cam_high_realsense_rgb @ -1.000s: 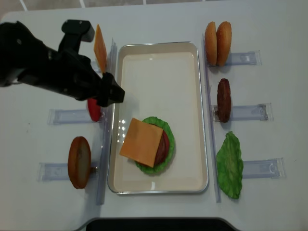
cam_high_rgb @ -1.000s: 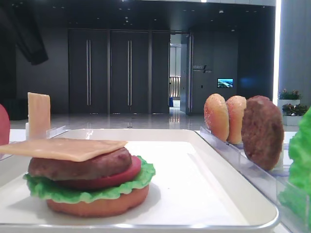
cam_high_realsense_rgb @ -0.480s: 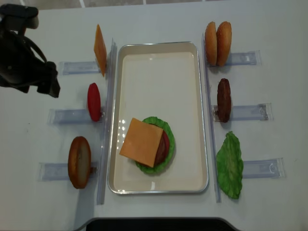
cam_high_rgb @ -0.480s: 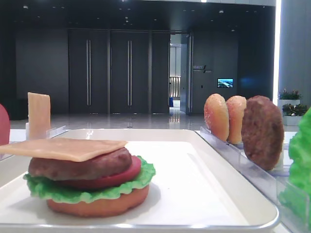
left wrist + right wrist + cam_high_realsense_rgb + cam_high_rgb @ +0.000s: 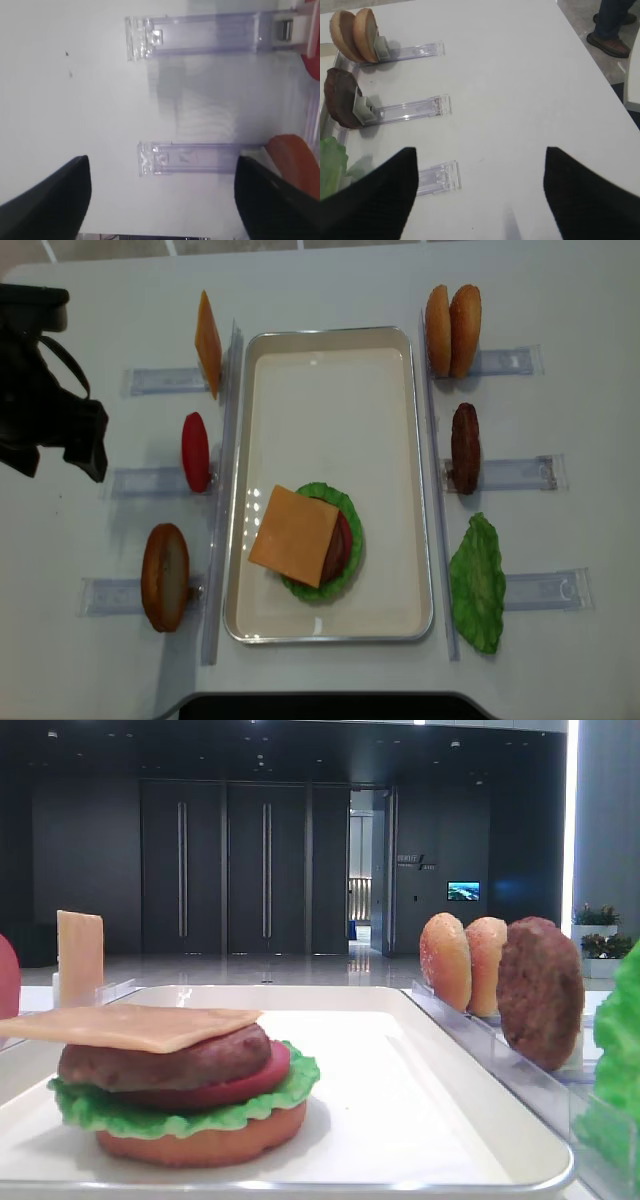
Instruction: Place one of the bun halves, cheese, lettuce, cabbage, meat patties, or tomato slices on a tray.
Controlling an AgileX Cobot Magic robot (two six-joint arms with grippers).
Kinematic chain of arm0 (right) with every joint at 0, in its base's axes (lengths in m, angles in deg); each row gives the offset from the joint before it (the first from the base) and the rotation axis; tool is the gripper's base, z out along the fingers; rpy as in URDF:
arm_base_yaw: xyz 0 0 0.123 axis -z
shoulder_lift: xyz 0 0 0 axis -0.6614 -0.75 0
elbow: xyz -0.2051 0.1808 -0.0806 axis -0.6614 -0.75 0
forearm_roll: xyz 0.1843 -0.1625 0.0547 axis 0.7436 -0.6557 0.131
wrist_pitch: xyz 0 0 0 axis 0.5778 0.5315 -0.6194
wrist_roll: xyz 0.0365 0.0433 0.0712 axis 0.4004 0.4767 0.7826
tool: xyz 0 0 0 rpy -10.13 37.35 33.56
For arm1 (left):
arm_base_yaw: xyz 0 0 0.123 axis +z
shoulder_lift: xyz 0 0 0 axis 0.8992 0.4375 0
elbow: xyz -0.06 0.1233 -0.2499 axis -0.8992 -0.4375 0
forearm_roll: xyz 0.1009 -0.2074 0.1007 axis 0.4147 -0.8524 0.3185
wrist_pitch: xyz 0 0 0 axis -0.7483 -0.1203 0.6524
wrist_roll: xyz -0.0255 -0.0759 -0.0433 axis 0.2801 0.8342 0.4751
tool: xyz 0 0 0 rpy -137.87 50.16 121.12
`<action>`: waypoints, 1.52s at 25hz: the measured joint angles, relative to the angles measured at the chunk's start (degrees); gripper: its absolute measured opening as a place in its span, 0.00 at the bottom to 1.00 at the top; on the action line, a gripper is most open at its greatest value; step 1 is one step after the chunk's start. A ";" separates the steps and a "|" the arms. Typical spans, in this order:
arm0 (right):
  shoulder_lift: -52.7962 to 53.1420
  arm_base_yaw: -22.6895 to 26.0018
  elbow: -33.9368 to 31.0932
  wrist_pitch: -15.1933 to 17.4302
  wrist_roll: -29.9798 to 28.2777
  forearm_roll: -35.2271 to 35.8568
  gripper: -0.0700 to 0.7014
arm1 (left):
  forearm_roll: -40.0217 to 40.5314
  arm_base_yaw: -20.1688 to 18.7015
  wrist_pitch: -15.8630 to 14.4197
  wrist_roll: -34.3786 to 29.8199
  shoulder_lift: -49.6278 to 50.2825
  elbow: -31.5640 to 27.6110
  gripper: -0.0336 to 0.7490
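On the white tray point(image 5: 330, 380) sits a stack of bun half point(image 5: 200, 1145), lettuce point(image 5: 180, 1115), tomato slice point(image 5: 255, 1080) and meat patty point(image 5: 165, 1060), topped by a cheese square point(image 5: 295, 535). Upright in racks stand another cheese slice point(image 5: 208, 343), a tomato slice point(image 5: 195, 452), a bun half point(image 5: 165, 577), two bun halves point(image 5: 452, 330) and a patty point(image 5: 464, 448). A lettuce leaf point(image 5: 477, 583) lies at the right. My left gripper point(image 5: 162, 200) hangs open and empty over the table left of the racks. My right gripper point(image 5: 480, 195) is open and empty, right of the lettuce rack.
Clear plastic racks point(image 5: 520, 475) flank the tray on both sides. A long clear strip point(image 5: 225, 490) runs along the tray's left rim and another along its right rim. In the right wrist view, a person's feet point(image 5: 615, 30) stand beyond the table edge.
My left arm has drawn back leftward from over the tray's left rim to the far left of the table, jaws open throughout. The cheese-topped stack has not moved.
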 joint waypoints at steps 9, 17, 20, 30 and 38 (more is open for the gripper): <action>0.00 0.00 0.00 0.00 0.00 0.00 0.74 | -0.63 -0.53 0.25 1.59 -12.64 -11.35 0.93; 0.00 0.00 0.00 0.00 0.00 0.00 0.74 | -0.63 -0.53 2.93 3.03 -32.35 -25.65 0.93; 0.00 0.00 0.00 0.00 0.00 0.00 0.74 | -0.66 -0.53 5.11 3.13 -40.80 -30.29 0.93; 0.00 0.00 0.00 0.00 0.00 0.00 0.74 | -0.78 -0.53 5.11 3.44 -65.92 -33.18 0.93; 0.00 0.00 0.00 0.00 0.00 0.00 0.74 | -0.84 -0.53 4.06 3.44 -79.84 -33.18 0.93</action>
